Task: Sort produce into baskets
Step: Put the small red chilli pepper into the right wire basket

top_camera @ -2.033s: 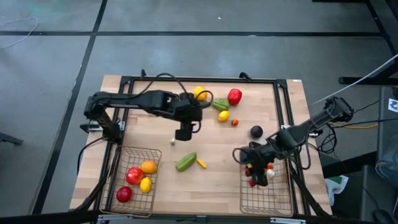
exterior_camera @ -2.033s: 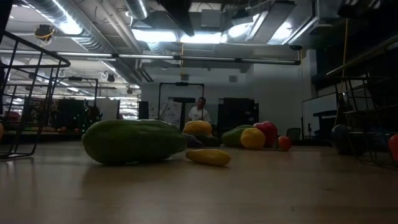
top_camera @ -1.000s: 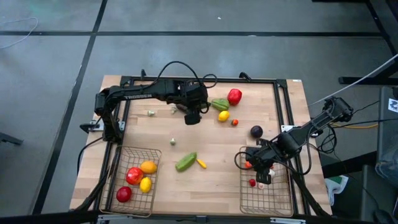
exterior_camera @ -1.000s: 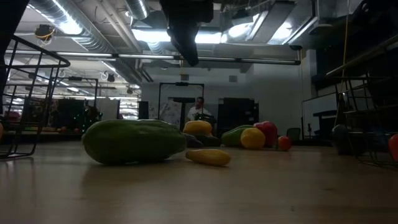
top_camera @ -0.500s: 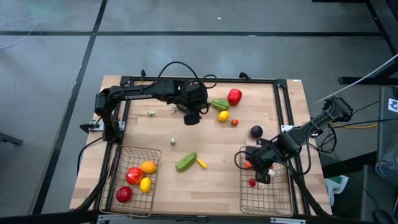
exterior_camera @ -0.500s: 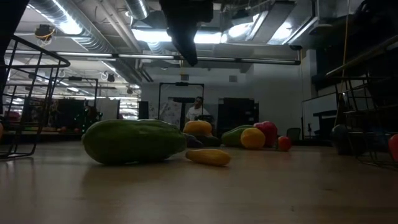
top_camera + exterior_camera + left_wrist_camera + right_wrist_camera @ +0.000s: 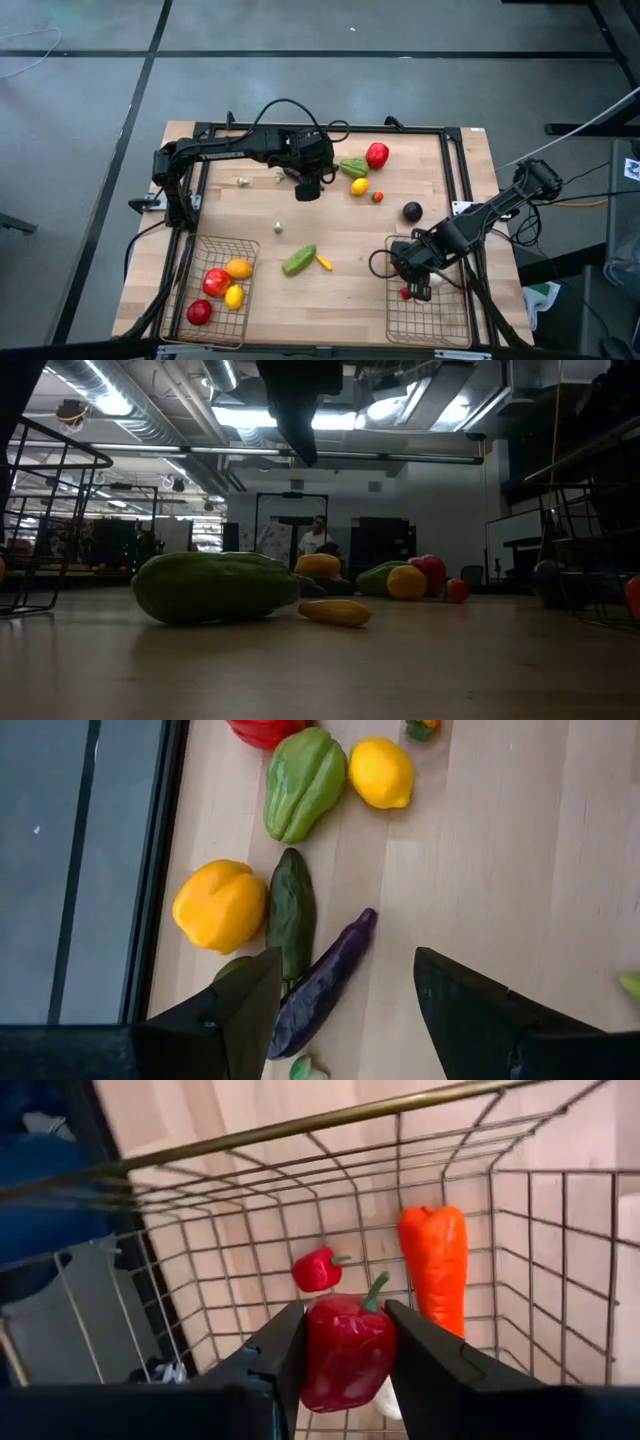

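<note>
over the right basket (image 7: 428,310), right claw (image 7: 345,1342) clamped on a red pepper (image 7: 347,1348); may bounce off the carrot (image 7: 436,1266) if released high. left claw (image 7: 340,992) apart above the eggplant (image 7: 320,986); may nudge the cucumber (image 7: 291,912) alongside.

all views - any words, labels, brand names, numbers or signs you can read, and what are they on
None can be read in any view.
The produce, such as the red pepper held in the right gripper, carries no stickers or print.
The baskets are bare wire with no tag.
The left gripper shows no marking.
Pale panels in the room behind the table in the low view are too dim to tell if they carry text.
</note>
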Available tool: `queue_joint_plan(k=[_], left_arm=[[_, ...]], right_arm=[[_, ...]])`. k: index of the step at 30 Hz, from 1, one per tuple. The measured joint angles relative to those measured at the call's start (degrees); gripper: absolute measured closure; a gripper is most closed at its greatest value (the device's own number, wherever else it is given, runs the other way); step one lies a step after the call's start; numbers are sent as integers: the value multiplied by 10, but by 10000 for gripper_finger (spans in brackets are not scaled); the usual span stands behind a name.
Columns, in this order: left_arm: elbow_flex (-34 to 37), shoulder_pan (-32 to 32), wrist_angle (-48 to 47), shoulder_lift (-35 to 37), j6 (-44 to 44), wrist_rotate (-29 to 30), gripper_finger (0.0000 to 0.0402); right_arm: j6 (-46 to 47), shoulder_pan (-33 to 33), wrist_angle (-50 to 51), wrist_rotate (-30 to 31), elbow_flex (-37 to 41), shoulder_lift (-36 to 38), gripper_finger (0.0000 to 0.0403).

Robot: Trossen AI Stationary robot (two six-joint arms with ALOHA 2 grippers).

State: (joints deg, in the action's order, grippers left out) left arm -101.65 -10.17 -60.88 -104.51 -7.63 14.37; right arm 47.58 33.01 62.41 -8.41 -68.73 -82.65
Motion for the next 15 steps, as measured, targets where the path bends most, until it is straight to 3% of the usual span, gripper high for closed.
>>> queue_joint_plan(k=[9, 15], left_arm=[[0, 0, 0, 0, 1, 0, 178], [0, 0, 0, 0, 1, 0, 178]], right_arm=[[-40, 0, -4, -22, 0, -5, 269], [-56, 0, -6, -34, 0, -5, 210]])
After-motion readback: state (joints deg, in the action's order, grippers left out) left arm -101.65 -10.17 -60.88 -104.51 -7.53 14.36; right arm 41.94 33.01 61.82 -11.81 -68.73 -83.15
